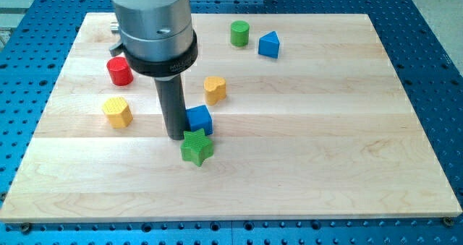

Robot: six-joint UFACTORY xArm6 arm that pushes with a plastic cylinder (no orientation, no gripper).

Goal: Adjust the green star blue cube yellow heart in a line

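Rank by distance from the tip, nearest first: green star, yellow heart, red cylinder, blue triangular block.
From my tip:
1. green star, right beside it, toward the view's bottom right
2. yellow heart, up and to the view's right
3. red cylinder, view's upper left
4. blue triangular block, far upper right

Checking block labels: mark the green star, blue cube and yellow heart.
green star (197, 147), camera view, top face centre
blue cube (200, 118), camera view, top face
yellow heart (215, 87), camera view, top face

Star (197, 147) lies below cube (199, 119), heart (215, 89) above it.
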